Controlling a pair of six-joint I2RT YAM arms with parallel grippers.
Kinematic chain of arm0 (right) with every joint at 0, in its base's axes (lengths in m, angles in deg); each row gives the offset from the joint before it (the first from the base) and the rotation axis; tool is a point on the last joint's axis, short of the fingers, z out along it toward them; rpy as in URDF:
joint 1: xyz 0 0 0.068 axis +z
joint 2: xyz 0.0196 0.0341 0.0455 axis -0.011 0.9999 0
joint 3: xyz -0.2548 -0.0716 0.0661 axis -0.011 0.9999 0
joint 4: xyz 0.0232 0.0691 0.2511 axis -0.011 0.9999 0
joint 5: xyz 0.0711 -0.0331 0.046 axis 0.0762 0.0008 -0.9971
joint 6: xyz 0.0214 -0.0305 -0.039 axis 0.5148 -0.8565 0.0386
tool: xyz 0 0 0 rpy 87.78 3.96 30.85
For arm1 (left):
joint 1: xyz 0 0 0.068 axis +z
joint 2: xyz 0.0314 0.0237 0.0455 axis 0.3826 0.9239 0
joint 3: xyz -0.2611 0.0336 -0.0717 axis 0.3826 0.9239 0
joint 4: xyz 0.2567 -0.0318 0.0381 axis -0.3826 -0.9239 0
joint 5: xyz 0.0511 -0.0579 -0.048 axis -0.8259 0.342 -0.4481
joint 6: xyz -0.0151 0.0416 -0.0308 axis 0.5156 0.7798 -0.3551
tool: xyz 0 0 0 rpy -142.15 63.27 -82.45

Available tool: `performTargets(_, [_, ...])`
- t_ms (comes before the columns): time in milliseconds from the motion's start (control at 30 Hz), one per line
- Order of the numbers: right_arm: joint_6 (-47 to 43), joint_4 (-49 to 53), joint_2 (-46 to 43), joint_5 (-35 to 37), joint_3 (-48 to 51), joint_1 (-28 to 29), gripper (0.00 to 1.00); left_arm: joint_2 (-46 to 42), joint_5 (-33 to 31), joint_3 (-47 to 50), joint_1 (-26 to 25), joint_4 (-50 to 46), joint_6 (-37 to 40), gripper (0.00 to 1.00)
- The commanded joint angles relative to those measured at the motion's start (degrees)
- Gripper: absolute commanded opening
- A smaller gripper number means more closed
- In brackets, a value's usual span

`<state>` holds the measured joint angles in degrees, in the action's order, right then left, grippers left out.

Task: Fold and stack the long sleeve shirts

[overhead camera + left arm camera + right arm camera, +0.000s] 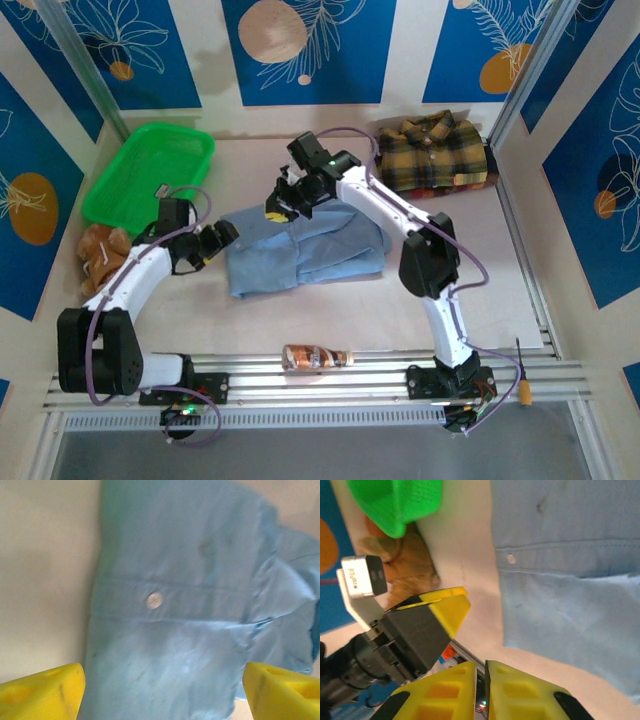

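Pressing its two yellow fingers together with nothing between them, the right gripper (486,672) (275,210) hangs at the 10 o'clock corner of the light blue cloth button-up shirt (310,250) (570,580) (190,555). It does not touch the cloth. The left gripper (222,235) (162,680) stands spread wide at the shirt's 9 o'clock edge, empty, with a white button (154,600) on the placket below it. From the right wrist its black body and one yellow fingertip (447,610) stand just beside the right gripper.

The blue shirt lies flat and partly folded at the middle of the pale bench (300,310). The right arm's white links cross over its 1 o'clock corner and hide that part. Beyond them, at 1 o'clock on the bench, the yellow-and-dark-brown plaid flannel shirt (435,155) lies folded, well apart from the blue one.

At 10 o'clock stands a bright green plastic mesh basket (120,180) (400,505); a small pale item (160,190) lies in it, too small to identify. A brown plush toy (100,250) (405,565) sits just below it, partly hidden by the left arm. A brown printed can (315,357) lies on its side at 6 o'clock, and an orange-handled screwdriver (522,380) at 4 o'clock.
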<state>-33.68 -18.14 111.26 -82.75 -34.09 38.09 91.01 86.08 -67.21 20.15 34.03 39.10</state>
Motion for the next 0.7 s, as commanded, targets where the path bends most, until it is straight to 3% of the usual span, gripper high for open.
performTargets(0, [-11.5, 8.9, 6.5, -7.9, -3.2, 0.2, 0.09, -1.6, 2.0, 3.5, 0.9, 4.1, -3.2, 0.81])
performTargets(167, [-11.5, 6.0, 9.8, -6.8, -3.1, -0.8, 0.06, 0.7, 2.8, 6.4, 0.9, 10.7, -5.4, 0.78])
performTargets(667, [-10.7, 4.5, 18.3, -5.8, -9.6, -3.6, 0.04, 11.6, 2.2, 5.5, 0.7, 18.9, -5.9, 0.74])
